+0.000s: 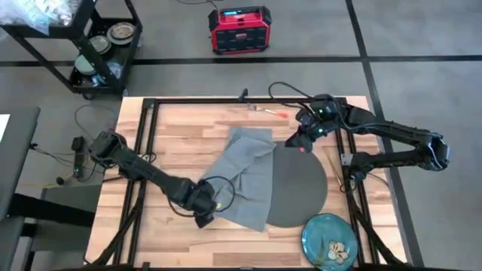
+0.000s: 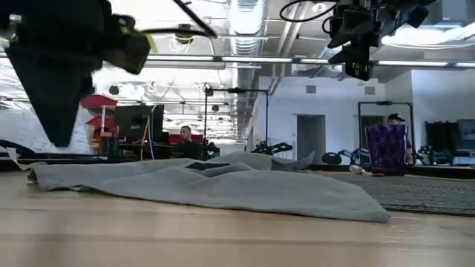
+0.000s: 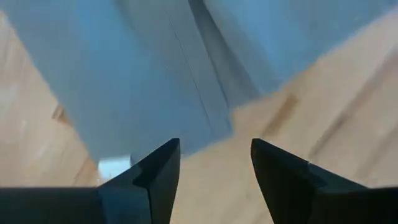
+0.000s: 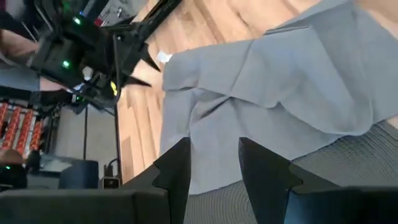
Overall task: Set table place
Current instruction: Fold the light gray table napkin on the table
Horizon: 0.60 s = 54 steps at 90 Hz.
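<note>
Napkin (image 1: 245,175) rumpled at centre frame on bench (image 1: 181,132), overlapping round mat (image 1: 300,186), plate (image 1: 330,241) lower right, left claw (image 1: 205,218) parted, empty, at napkin's lower-left corner, right claw (image 1: 301,139) parted, empty, above mat's upper edge.

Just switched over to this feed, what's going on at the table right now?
A place setting is partly laid out. The grey napkin lies rumpled on the table, overlapping the round dark mat. The left gripper hangs open just above the napkin's near corner, holding nothing. The right gripper hangs open over the mat's far edge, also empty. The patterned plate sits at the near right corner, off the mat, and an orange-handled utensil lies at the far edge.
</note>
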Available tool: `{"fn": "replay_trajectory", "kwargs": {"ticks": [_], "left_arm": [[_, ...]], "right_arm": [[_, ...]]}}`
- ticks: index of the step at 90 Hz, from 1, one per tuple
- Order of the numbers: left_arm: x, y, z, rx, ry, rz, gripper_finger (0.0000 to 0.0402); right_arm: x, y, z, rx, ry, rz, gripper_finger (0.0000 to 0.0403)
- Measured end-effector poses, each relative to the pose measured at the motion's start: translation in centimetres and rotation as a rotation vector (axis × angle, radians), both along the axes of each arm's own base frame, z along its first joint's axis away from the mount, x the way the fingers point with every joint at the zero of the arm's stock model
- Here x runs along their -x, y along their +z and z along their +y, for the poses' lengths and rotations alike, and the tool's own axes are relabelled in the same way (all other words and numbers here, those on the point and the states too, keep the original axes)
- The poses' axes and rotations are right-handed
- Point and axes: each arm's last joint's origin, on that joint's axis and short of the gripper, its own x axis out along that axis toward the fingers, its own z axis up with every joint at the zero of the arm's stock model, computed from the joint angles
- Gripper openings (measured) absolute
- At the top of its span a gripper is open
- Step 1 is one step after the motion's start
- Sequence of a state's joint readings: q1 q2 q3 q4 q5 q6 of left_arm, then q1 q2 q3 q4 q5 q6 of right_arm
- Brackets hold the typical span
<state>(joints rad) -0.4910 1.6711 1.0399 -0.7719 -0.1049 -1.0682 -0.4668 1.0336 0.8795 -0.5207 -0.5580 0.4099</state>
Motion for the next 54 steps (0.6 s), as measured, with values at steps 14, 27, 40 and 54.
{"fn": "replay_trajectory", "kwargs": {"ticks": [14,27,40,54], "left_arm": [[0.5,-0.7,-1.0,0.033,0.008,-0.031,0.0170],[0.3,-0.4,-2.5,0.106,-0.086,-0.115,0.0141],[0.4,-0.3,-3.2,0.114,-0.154,-0.135,0.0115],[0.7,-0.4,-2.9,0.090,-0.087,-0.106,0.0096]], "right_arm": [[-0.1,0.4,-0.4,-0.001,0.017,-0.058,0.0123],[-0.1,0.5,-0.3,0.013,0.062,-0.075,0.0123],[0.0,0.5,-0.2,0.024,0.104,-0.088,0.0123],[0.1,0.3,0.0,0.027,0.148,-0.083,0.0123]]}}
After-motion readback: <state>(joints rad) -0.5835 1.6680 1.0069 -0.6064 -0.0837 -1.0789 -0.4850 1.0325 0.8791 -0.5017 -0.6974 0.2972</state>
